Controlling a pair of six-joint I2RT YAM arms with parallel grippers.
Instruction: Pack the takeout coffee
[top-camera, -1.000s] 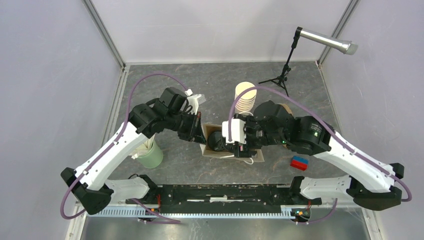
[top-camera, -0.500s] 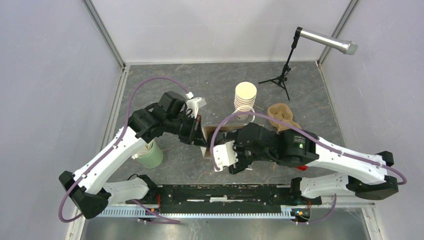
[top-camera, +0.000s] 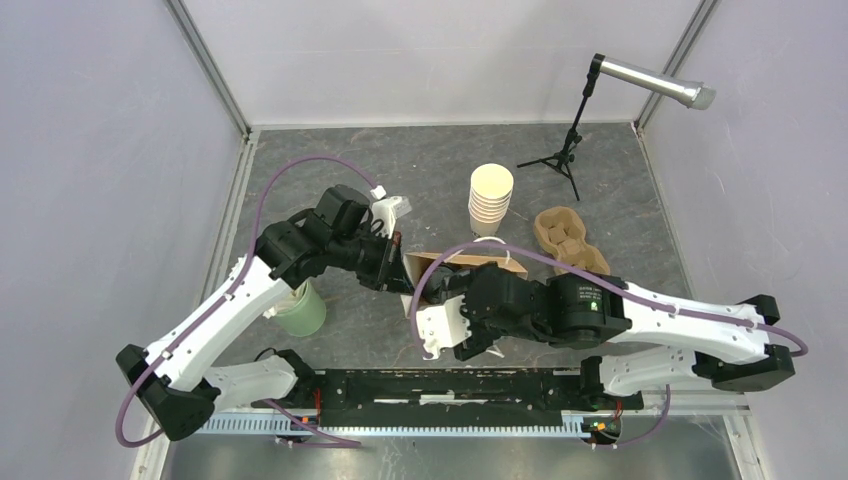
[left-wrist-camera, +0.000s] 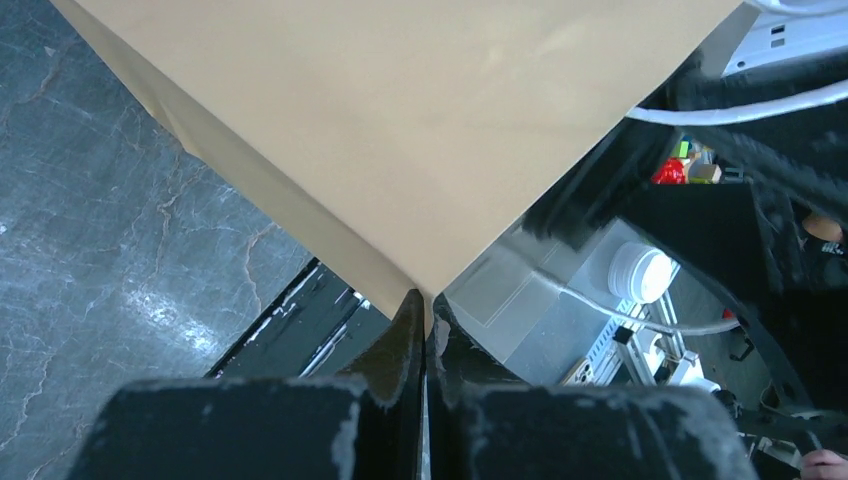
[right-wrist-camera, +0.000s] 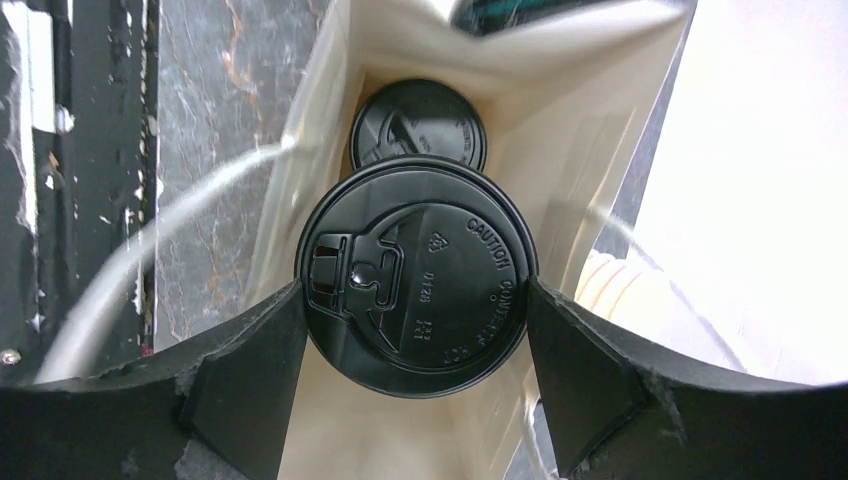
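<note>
A brown paper bag (top-camera: 480, 262) stands open at the table's middle. My left gripper (top-camera: 395, 268) is shut on the bag's upper edge; the left wrist view shows the bag's paper (left-wrist-camera: 400, 130) pinched between the closed fingertips of that gripper (left-wrist-camera: 425, 300). My right gripper (right-wrist-camera: 415, 300) is shut on a takeout coffee cup, its fingers (right-wrist-camera: 255, 345) pressed on both sides of the black lid (right-wrist-camera: 415, 260), held inside the bag's mouth. A second lidded cup (right-wrist-camera: 418, 122) stands deeper in the bag (right-wrist-camera: 560, 150). In the top view the right arm (top-camera: 520, 310) hides the cup.
A stack of lidless cream cups (top-camera: 490, 200) stands behind the bag. A brown pulp cup carrier (top-camera: 565, 235) lies to the right. A green cup (top-camera: 300, 312) sits under the left arm. A tripod stand (top-camera: 560, 155) is at the back right. The black base rail (top-camera: 440, 385) runs along the near edge.
My right arm has swung toward the near edge and lowered over the bag, uncovering the pulp carrier and hiding the red-and-blue block. The left gripper keeps its hold on the bag.
</note>
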